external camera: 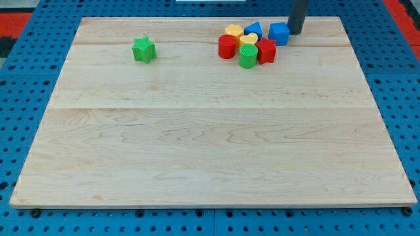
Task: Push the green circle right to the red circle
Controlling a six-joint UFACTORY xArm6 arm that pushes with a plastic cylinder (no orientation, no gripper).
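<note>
one wooden board (pixel 210 144) fills most of the view, lying on a blue pegboard surface (pixel 26 98). our dark rod comes down from the view's top near the board's top right corner, and my tip (pixel 294 33) rests on the board just to the view's right of the blue cube (pixel 279 33), touching it or nearly so; we cannot tell which. the rod has nothing to open or close and holds nothing.

most blocks sit in a tight cluster near the board's top edge, right of centre. the green circle (pixel 247 56) is at the cluster's bottom, well to the view's left of and below my tip, with the cluster's other blocks between them. the red circle (pixel 227 46) lies just to its upper left, touching or almost touching. a red block (pixel 266 50) of unclear shape sits against the green circle's right side. a yellow heart (pixel 248 40) is just above it, a yellow block (pixel 233 30) and a blue triangle-like block (pixel 253 29) behind.

a green star (pixel 144 49) stands alone near the top edge, left of centre, well apart from everything.
</note>
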